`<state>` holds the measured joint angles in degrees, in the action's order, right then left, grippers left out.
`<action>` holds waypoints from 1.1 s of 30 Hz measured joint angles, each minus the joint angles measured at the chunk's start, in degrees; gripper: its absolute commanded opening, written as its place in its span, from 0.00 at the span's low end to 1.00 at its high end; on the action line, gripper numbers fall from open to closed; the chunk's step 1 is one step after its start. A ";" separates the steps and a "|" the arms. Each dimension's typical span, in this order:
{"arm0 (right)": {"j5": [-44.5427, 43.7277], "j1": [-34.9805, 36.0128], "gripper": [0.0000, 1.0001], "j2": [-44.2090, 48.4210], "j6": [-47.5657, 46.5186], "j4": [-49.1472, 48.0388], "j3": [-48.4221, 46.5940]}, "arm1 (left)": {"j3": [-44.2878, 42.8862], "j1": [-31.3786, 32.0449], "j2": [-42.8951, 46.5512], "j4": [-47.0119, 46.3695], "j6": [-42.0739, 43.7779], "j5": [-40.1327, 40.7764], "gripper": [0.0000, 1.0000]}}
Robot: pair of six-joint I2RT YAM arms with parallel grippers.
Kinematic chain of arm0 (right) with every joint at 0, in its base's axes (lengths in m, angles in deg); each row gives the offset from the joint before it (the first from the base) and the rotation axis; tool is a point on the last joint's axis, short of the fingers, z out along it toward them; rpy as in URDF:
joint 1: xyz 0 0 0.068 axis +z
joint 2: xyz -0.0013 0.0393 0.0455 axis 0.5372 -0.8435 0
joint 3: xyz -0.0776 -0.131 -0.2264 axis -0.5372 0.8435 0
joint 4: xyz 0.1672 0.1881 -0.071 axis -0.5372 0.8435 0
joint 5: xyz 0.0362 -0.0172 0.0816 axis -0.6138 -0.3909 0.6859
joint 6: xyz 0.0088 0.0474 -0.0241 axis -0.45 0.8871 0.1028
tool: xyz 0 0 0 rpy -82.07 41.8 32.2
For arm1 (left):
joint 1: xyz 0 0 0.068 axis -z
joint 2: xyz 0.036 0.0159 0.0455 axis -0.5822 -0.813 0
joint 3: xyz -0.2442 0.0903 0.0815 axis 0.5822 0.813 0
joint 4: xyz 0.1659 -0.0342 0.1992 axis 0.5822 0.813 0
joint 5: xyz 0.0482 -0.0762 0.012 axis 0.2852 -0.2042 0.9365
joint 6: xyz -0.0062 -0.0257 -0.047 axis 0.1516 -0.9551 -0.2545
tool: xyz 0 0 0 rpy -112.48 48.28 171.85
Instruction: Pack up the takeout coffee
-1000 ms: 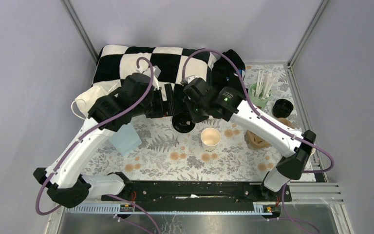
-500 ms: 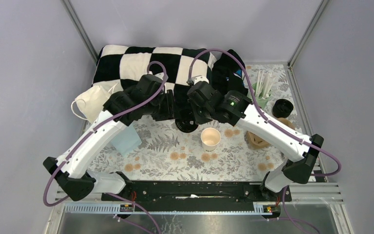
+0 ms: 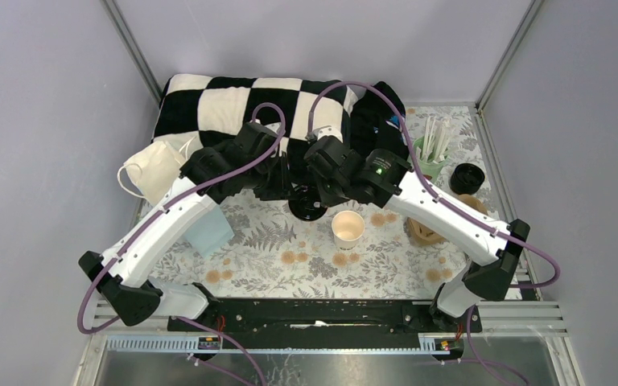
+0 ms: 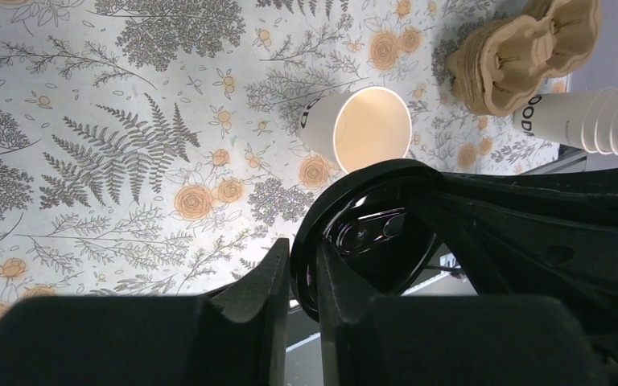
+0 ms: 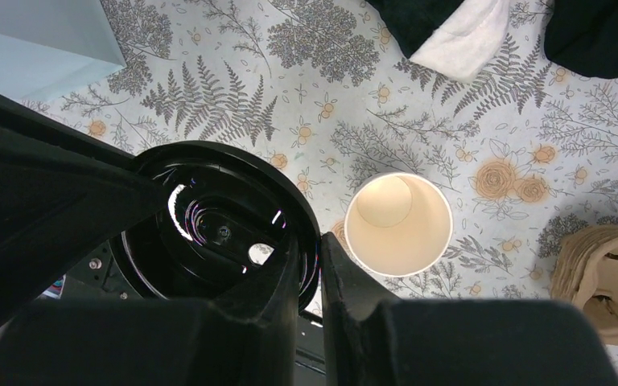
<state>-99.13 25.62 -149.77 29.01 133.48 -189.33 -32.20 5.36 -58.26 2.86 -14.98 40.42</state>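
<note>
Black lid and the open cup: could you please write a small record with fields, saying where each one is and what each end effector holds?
lid: black lid, off the cup, held above the table
left end effector: shut on the lid's rim
right end effector: shut on the rim from the other side
cup: white cup, upright, uncovered, beside the lid
carrier: brown carrier, on the table, right of the cup in the top view
</note>
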 measured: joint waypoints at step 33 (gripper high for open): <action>11.80 -10.34 1.00 9.31 2.16 -4.68 -2.32 | 4.61 -17.07 0.85 -9.11 -4.26 -23.71 0.00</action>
<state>-87.33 15.28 -140.46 31.17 128.80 -191.65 -27.59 -11.71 -57.40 -6.25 -19.25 16.71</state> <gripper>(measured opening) 0.932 0.039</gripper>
